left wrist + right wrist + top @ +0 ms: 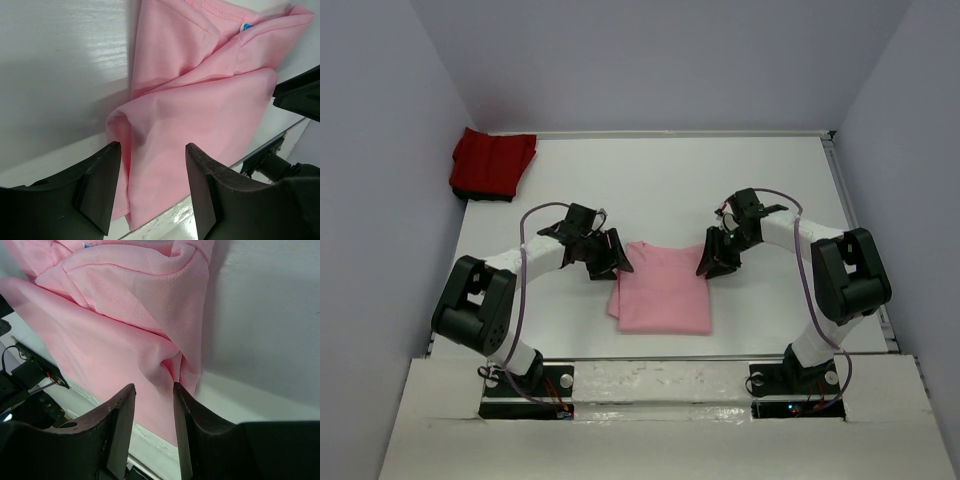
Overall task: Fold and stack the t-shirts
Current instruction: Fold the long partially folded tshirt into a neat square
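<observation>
Pink t-shirt [662,292] lies near the middle of the bench [680,190], towards the near edge, folded into a rough rectangle with its far end a little narrower. The cloth is pale and soft, and the upper layers are rumpled. A stitched hem runs along the collar end, and a fine mesh weave shows up close. The red t-shirt [492,163] sits well apart in the far left corner against the wall, a deep red folded bundle. The left hand [152,147] is at the shirt's far left corner with its fingers spread and released, flat pink cloth showing between them and a small raised fold just beside the left finger. The right hand [152,386] is at the far right corner, fingers set closer together, with a pucker of cloth just beyond the tips. I cannot tell whether it grasps the cloth or only hovers over it. The bench is white and slightly glossy with faint streaks. Plain pale grey walls [650,60] close it in on the left, far and right sides. A small blue tag [244,27] sits at the collar, but any writing on it is too small to read.
</observation>
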Tool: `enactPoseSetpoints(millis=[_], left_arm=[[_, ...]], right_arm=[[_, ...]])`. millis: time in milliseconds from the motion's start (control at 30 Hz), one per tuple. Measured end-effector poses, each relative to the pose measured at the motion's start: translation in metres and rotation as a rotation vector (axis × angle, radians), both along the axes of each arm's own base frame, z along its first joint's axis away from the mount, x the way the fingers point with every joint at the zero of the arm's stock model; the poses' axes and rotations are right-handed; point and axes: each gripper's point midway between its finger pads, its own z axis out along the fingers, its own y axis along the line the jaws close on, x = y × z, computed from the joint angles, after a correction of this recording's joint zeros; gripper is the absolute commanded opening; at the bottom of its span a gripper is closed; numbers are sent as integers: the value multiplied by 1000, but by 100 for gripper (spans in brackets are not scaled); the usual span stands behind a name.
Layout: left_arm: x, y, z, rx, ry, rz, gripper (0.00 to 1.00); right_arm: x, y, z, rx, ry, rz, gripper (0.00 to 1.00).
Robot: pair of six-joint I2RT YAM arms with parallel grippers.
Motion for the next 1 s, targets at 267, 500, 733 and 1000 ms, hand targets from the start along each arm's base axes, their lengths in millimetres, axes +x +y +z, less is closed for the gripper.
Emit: enactPoseSetpoints(millis=[267,500,733,1000], left_arm=[[-4,0,-3,-6,13,-4,63],[-5,-1,-3,-13,14,-8,63],[-9,-2,-4,-18,24,-15,60],[-10,-3,-4,-21,25,-20,56]], right_arm=[[-2,0,-1,1,8,-1,32],[-4,1,-1,6,17,-1,29],[-8,1,-4,4,28,1,25],[-9,2,-3,11,30,1,4]])
